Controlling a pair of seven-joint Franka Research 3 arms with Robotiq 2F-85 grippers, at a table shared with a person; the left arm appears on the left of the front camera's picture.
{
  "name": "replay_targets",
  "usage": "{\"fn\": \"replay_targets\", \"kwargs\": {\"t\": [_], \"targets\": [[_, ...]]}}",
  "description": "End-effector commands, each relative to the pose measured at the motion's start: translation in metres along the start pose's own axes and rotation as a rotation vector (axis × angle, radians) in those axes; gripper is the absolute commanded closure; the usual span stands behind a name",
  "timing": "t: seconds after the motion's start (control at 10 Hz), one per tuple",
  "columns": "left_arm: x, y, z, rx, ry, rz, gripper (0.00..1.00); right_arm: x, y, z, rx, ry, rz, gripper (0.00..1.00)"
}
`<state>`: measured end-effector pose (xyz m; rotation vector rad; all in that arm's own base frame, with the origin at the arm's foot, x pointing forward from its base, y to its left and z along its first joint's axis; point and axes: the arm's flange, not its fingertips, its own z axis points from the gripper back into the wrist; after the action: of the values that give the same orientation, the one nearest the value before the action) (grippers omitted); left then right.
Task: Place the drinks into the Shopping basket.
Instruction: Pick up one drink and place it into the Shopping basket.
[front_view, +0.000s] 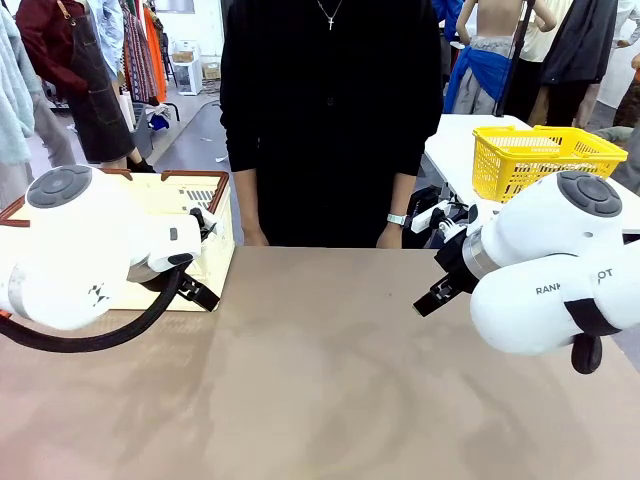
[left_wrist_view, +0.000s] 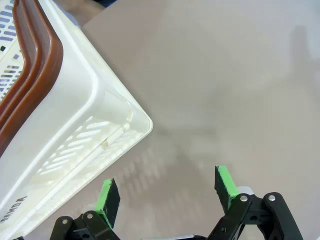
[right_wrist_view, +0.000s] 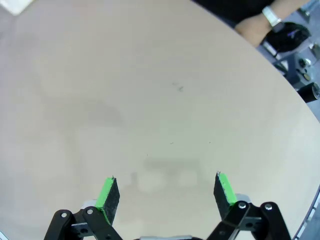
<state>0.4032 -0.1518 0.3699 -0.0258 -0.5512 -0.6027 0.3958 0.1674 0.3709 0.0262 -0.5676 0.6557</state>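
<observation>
The drinks are out of view. The Shopping basket (front_view: 205, 195), cream-white with a brown rim, stands at the table's far left, partly hidden behind my left arm (front_view: 90, 250). In the left wrist view my left gripper (left_wrist_view: 167, 187) is open and holds nothing. It hangs over the bare table just off the corner of the Shopping basket (left_wrist_view: 75, 115). My right gripper (front_view: 440, 288) points down toward the table at the right. In its own view the right gripper (right_wrist_view: 166, 185) is open over the bare table top, with nothing between its green pads (right_wrist_view: 107, 192).
A person in black stands at the far edge of the tan table (front_view: 320, 380), with both hands at that edge; one hand (right_wrist_view: 257, 25) wears a wristwatch. A yellow mesh basket (front_view: 540, 160) sits on a white table at the back right.
</observation>
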Motion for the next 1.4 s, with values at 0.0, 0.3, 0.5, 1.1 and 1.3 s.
{"fn": "replay_targets", "kwargs": {"t": [0.0, 0.3, 0.5, 1.1, 1.3], "targets": [[0.000, 0.000, 0.000, 0.000, 0.000, 0.000, 0.00, 0.000, 0.000, 0.000, 0.000, 0.000, 0.000, 0.00], [-0.008, -0.009, 0.048, -0.235, 0.212, 0.164, 0.00, -0.028, -0.005, 0.030, 0.218, 0.111, -0.041, 0.00], [-0.019, -0.005, 0.095, -0.463, 0.154, 0.253, 0.00, -0.046, -0.026, 0.090, 0.465, 0.105, -0.256, 0.00], [-0.183, 0.186, 0.211, -0.912, -0.338, 0.738, 0.00, -0.231, -0.170, 0.201, 0.897, -0.378, -0.764, 0.00], [-0.249, 0.230, 0.196, -0.938, -0.455, 0.957, 0.00, -0.277, -0.199, 0.184, 0.899, -0.427, -0.905, 0.00]]}}
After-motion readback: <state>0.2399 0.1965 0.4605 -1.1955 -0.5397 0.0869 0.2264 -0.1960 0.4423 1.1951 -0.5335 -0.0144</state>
